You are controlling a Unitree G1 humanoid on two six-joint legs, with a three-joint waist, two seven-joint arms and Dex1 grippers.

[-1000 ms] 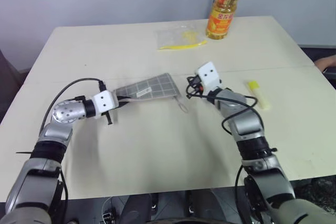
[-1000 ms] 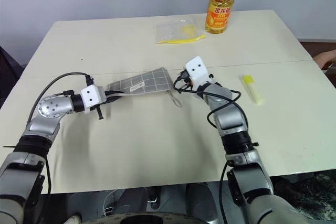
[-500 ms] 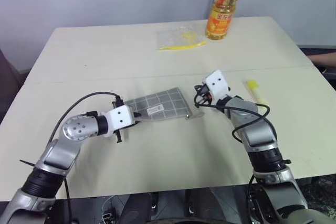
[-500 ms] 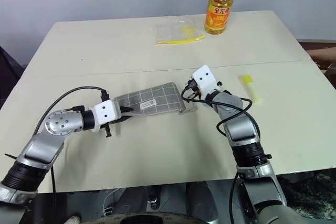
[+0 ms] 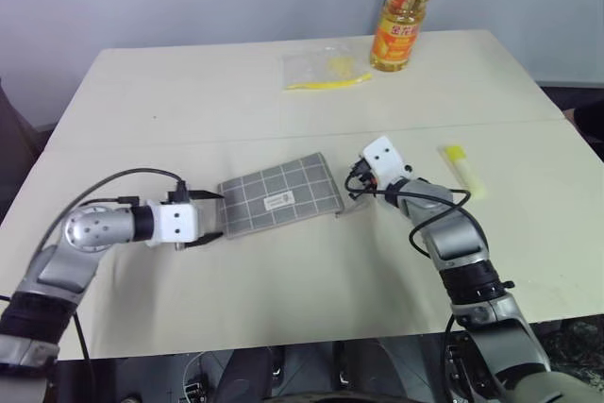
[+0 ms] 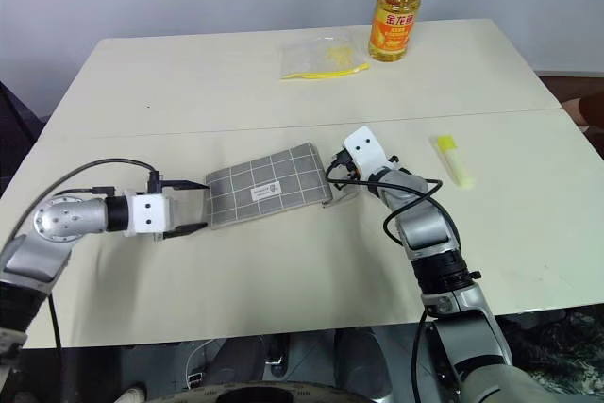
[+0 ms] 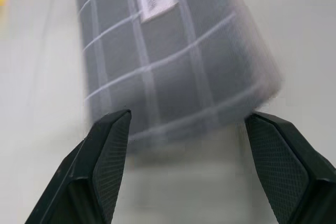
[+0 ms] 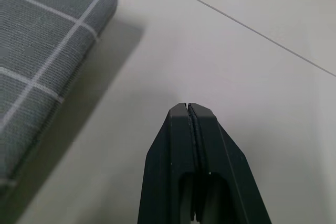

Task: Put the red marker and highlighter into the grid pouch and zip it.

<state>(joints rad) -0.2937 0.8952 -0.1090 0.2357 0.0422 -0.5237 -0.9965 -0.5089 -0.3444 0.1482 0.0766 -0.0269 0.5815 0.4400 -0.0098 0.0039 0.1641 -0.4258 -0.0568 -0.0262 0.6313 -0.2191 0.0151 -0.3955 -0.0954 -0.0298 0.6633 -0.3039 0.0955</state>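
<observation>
Since the grid pouch [image 5: 280,196] lies limp just ahead of the spread, empty left gripper [image 7: 186,129], an edge pinch is judged best; the right gripper [image 8: 188,109] is closed on nothing.

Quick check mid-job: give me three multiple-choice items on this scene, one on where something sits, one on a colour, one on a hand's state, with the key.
1. Where does the highlighter lie?
A. inside the pouch
B. on the table, to the right of the right hand
C. beside the bottle

2. What colour is the pouch?
A. grey with white grid lines
B. red
C. clear with yellow contents

3. How does the left hand stand?
A. shut on the pouch
B. shut and empty
C. open, just off the pouch's end

Key: 1 B, it lies bare on the table beyond the right hand. 2 A, grid fabric with a white label. 3 C, the left wrist view shows its fingers spread, the pouch lying flat past them.
</observation>
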